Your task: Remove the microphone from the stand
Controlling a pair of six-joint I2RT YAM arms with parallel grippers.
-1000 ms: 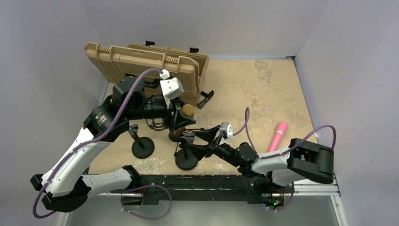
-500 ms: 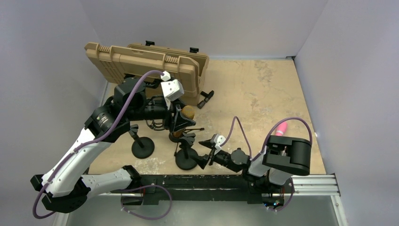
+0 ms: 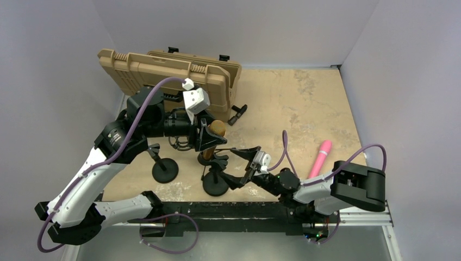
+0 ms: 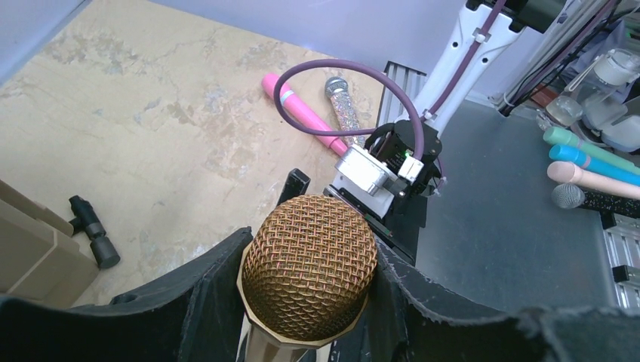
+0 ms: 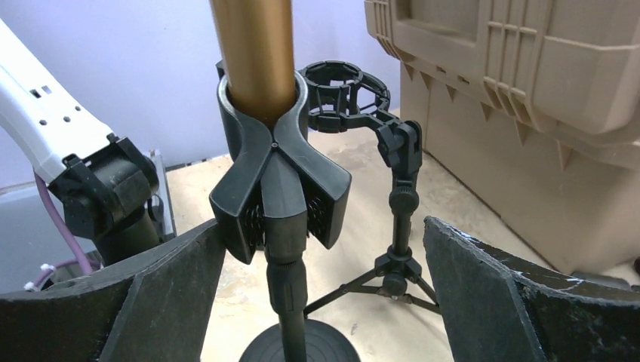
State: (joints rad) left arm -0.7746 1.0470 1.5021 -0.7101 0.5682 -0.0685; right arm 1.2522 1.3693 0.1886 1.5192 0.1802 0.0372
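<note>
- Left wrist view: the left gripper is clamped on the microphone. Its two black padded fingers press in from either side, just under the gold mesh head.
- In the right wrist view, the right gripper gapes wide and holds nothing. The stand rises in the gap between its fingers and touches neither.
- Just above those fingers, the stand's black clip wraps the microphone's gold body, which stands upright in it.
- Ahead of the right gripper, past the stand, a second stand rises on tripod legs with a ring-shaped mount on top. A tan case fills the space beyond the right-hand finger.
- From the top view, the left gripper sits at the mesh head, high on the stand. The right gripper is lower, level with the pole above the round base.
- Well behind the right gripper, a pink stick lies flat.
</note>
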